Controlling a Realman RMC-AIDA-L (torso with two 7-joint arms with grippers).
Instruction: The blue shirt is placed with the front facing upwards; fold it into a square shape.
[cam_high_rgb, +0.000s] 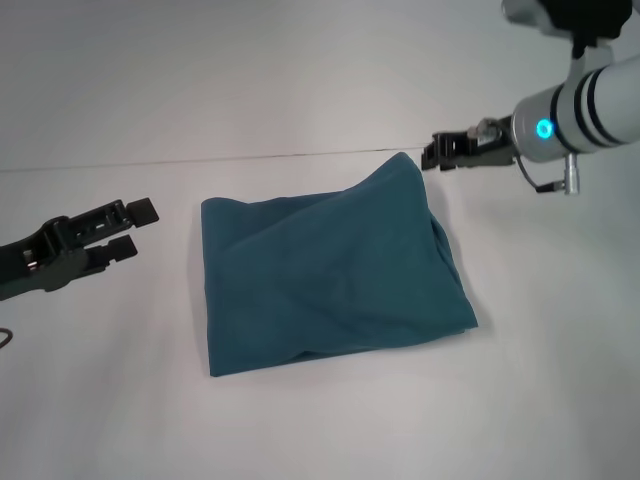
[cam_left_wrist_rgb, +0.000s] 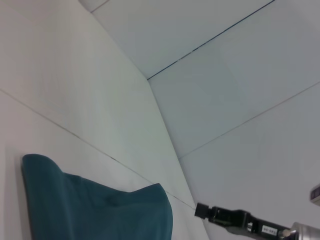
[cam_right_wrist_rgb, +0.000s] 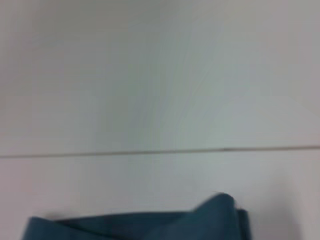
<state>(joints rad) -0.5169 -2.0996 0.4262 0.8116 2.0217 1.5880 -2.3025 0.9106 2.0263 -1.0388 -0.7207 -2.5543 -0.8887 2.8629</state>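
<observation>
Shirt (cam_high_rgb: 335, 275) lies folded into a rough four-sided bundle at the middle of the white desk (cam_high_rgb: 120, 400). No lettering, collar or label shows on the upper face; only plain teal-blue cloth is visible. The left and near edges run fairly straight. The far right corner rises in a rounded peak, and the right side bulges outward with layered folds. Soft creases cross the top surface.

Left claw (cam_high_rgb: 130, 228) hovers to the left of the shirt, apart from it. Its two dark fingers (cam_high_rgb: 142, 209) stand parted with a visible gap between them, and they hold nothing.

Right claw (cam_high_rgb: 432, 153) sits at the far right, just beside the peaked corner of the shirt and slightly above it. Its fingers appear close together with nothing between them. A blue ring light glows on the right arm (cam_high_rgb: 585, 108) behind the claw.

The left wrist view shows the shirt (cam_left_wrist_rgb: 95, 210) from the side, with the right claw (cam_left_wrist_rgb: 201, 210) just off its raised corner. The right wrist view shows only the far edge of the shirt (cam_right_wrist_rgb: 150, 222) and a dark seam line (cam_right_wrist_rgb: 160, 151) across the desk.
</observation>
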